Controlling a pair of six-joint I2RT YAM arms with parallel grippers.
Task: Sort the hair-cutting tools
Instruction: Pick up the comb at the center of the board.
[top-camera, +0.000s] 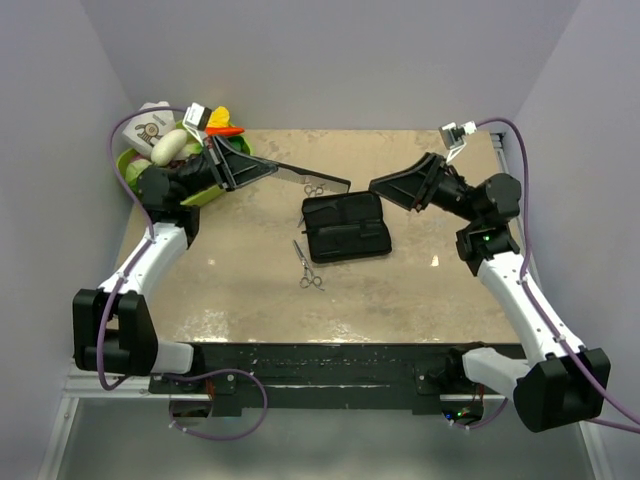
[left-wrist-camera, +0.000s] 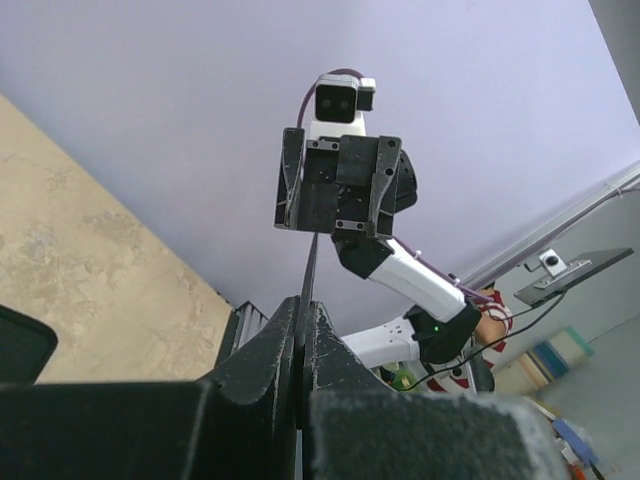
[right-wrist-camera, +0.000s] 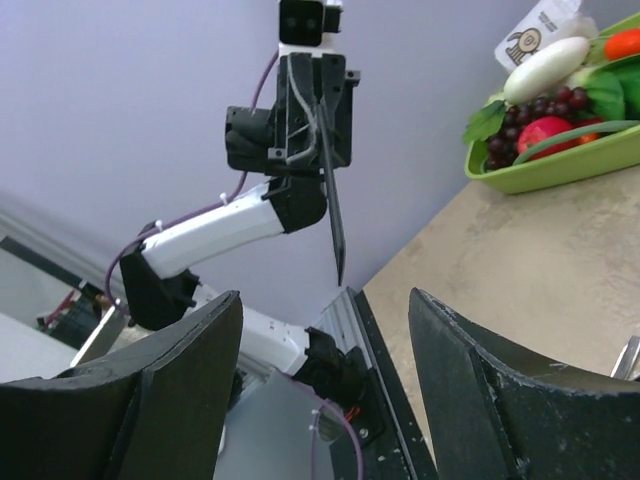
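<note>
From above, the left gripper (top-camera: 262, 168) is pressed together on one end of the comb (top-camera: 310, 176), which it holds in the air, level, pointing across the table (top-camera: 230, 280) toward the right gripper (top-camera: 380, 187); the right gripper faces the free tip with its jaws spread, just short of it; the case (top-camera: 345, 227) lies below the gap between them, with the far scissors (top-camera: 315, 189) just beside its upper left corner and the near scissors (top-camera: 308, 266) on the bare surface beside its lower left corner; neither pair is held. From the left wrist, you see the comb (left-wrist-camera: 310, 262) edge-on, pinched flat between the left gripper (left-wrist-camera: 300, 320) and aimed at the middle of the right gripper (left-wrist-camera: 337, 187), so the alignment looks sound. From the right wrist, the right gripper (right-wrist-camera: 325, 310) stands wide apart; the comb (right-wrist-camera: 333, 215) hangs clear beyond the fingers and is not yet between them; the left gripper (right-wrist-camera: 315, 130) is behind it and a bowl (right-wrist-camera: 560, 165) of toy food sits at the table's corner. The step in hand appears to be a handover; bring the right gripper forward until the free tip sits well inside the jaws; turn the wrist so the pads meet the flat faces of the comb, not its thin edge; close fully before you let the left side release.
</note>
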